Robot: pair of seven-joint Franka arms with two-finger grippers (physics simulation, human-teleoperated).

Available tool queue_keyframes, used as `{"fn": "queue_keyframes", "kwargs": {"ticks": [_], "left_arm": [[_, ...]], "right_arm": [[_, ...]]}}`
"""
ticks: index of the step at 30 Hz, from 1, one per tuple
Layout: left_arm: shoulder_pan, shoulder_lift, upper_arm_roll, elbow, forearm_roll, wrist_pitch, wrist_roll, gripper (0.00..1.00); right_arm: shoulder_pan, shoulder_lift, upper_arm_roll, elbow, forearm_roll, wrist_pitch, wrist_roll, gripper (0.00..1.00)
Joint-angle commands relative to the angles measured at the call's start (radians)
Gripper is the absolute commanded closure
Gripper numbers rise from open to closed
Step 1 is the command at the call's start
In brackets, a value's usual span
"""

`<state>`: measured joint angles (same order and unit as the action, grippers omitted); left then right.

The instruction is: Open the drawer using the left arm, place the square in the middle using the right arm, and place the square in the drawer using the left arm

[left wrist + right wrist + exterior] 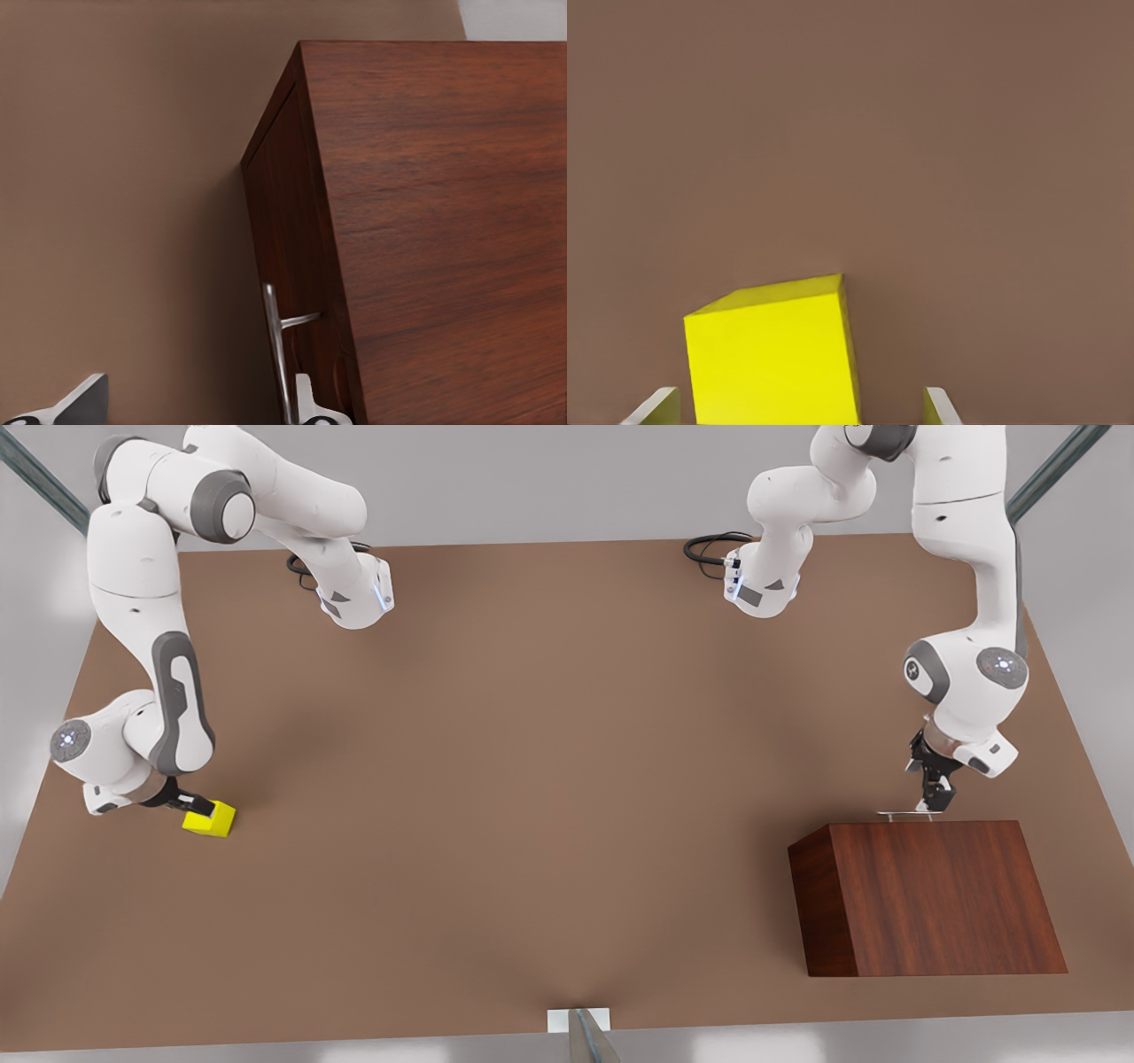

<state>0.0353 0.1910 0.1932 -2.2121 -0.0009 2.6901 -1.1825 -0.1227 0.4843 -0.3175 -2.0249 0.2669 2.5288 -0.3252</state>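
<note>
I see the left gripper (930, 804) spread wide around the drawer (288, 266) handle (277, 350); the right gripper (197, 807) straddles the square (210, 818), fingers apart.

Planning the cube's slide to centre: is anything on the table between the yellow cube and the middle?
Nothing visible. The square sits at the front view's left with the right gripper at it, fingers either side. The tabletop toward the middle is bare. The wooden box, where the left gripper is at the handle, stands far right.
</note>
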Motion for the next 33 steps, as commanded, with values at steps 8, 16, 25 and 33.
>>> {"fn": "queue_keyframes", "kwargs": {"ticks": [8, 16, 25, 33], "left_arm": [[0.006, 0.038, 0.000, 0.003, -0.001, 0.040, 0.000, 0.00], [0.006, 0.065, -0.003, 0.006, -0.004, 0.059, 0.001, 0.00], [0.005, 0.058, -0.006, -0.003, -0.008, 0.020, 0.000, 0.00], [0.005, 0.035, -0.006, -0.034, -0.010, 0.002, 0.001, 0.00]], "right_arm": [[-0.002, 0.027, 0.005, 0.003, 0.040, 0.015, -0.055, 0.00], [-0.002, 0.034, 0.003, 0.002, 0.040, 0.019, -0.087, 0.00], [-0.023, 0.077, 0.003, 0.041, 0.041, 0.018, -0.114, 0.17], [-0.023, 0.076, 0.003, 0.031, 0.083, 0.011, -0.114, 0.35]]}}
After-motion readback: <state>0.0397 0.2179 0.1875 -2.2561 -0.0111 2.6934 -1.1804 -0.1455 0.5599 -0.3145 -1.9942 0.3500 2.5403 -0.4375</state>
